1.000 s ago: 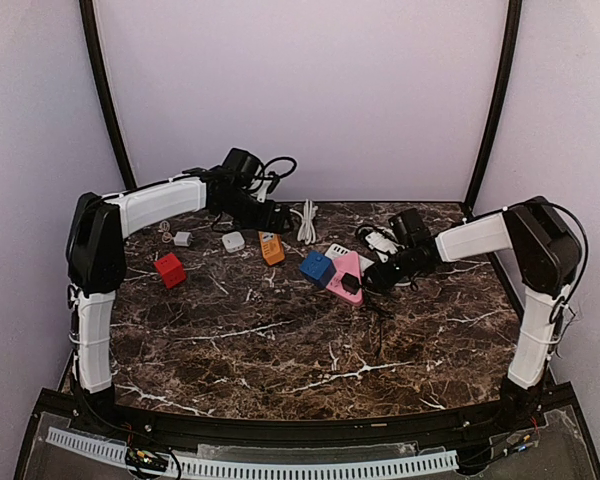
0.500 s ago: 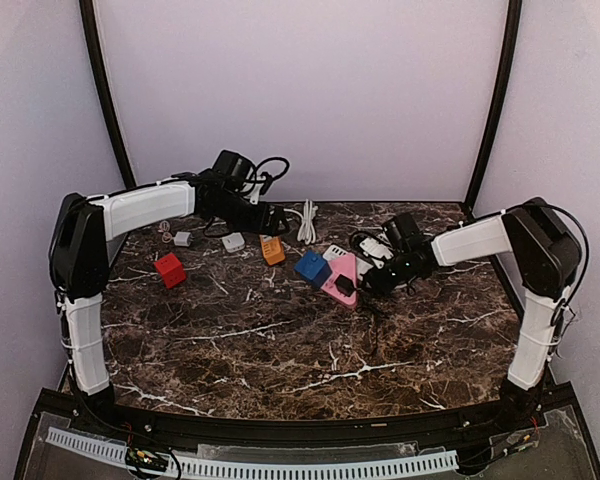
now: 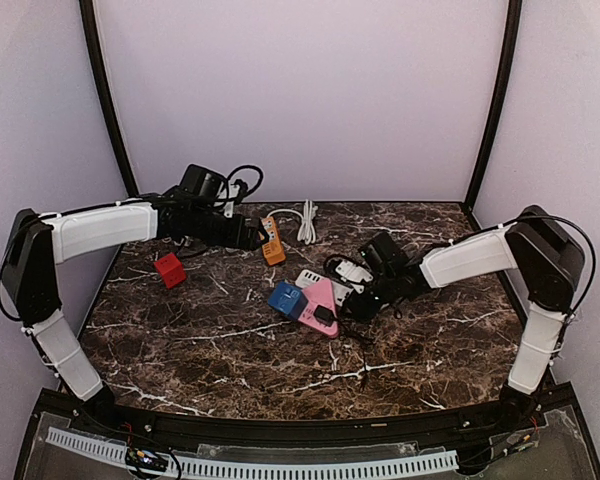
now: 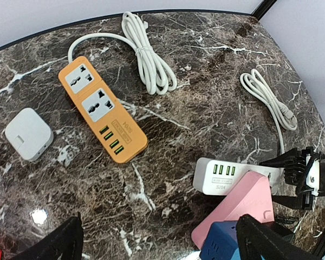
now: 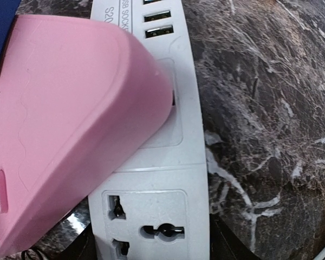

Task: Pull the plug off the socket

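Observation:
A white power strip lies mid-table with a pink wedge-shaped adapter sitting over its middle socket. A black plug sticks in the pink adapter's near end, and a blue cube socket touches its left side. My right gripper is shut on the strip's end; in the right wrist view the strip and the pink adapter fill the frame. My left gripper is open and empty, hovering beside an orange power strip. Its wrist view shows the pink adapter near its right finger.
A red cube sits at the left. A small white adapter lies left of the orange strip. Coiled white cables lie at the back, with another white cable to the right. A black cord trails near the right gripper.
My right gripper has dragged the white strip, pink adapter and blue cube toward the near left. My left arm has swung left, away from that cluster.

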